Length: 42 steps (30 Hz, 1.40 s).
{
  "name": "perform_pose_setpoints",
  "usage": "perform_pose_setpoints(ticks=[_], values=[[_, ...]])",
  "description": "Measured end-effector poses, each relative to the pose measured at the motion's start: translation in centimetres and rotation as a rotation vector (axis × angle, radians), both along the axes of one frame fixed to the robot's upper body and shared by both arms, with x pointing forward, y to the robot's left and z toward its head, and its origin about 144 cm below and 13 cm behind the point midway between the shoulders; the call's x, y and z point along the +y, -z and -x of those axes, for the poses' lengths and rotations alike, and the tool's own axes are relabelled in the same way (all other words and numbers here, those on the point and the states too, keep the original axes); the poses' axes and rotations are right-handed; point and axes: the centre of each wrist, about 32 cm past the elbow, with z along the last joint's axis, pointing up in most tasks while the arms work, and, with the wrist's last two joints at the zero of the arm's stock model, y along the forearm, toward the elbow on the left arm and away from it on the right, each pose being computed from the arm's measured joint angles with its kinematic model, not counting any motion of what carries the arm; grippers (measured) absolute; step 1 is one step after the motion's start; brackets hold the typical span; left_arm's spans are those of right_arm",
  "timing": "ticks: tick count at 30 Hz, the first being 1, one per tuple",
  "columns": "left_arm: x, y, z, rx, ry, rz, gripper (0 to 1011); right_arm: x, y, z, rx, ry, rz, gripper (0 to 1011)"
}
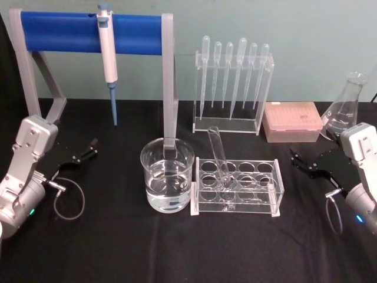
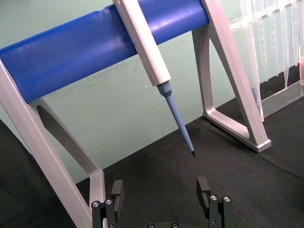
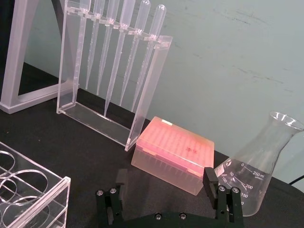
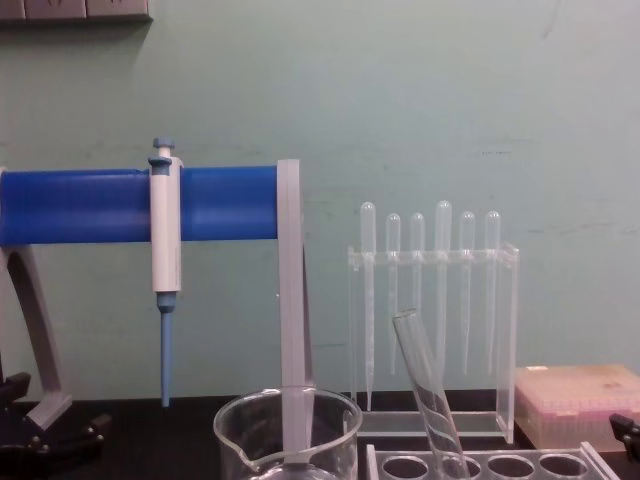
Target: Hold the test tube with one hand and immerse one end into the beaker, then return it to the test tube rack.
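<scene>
Nearest, the left pincer (image 1: 82, 154) and right pincer (image 1: 301, 163) hang spread and empty above the counter (image 1: 118, 247). Between them the test tube (image 1: 219, 154) leans in its rack (image 1: 238, 187), with the beaker (image 1: 167, 174) on the left pincer's side. Pick-up seems still to come: one pincer must reach inward and pinch the tube's upper part.

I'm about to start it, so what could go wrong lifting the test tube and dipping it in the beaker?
The left end effector and right end effector sit open at the sides.
1. The tube leans in the rack, so a straight grasp may slip or drag the rack.
2. The beaker holds water right beside the rack; a swinging tube could knock it.
3. The stand post behind the beaker narrows the approach.
</scene>
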Motion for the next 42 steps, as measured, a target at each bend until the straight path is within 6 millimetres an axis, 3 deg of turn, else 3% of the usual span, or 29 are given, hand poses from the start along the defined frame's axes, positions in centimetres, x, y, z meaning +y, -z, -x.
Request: perform_pose_setpoints(ticks=[42], values=[[0.0,0.0,0.0,0.0,0.0,0.0,1000,0.0,0.0,0.0,0.0,0.0,0.0,1002]])
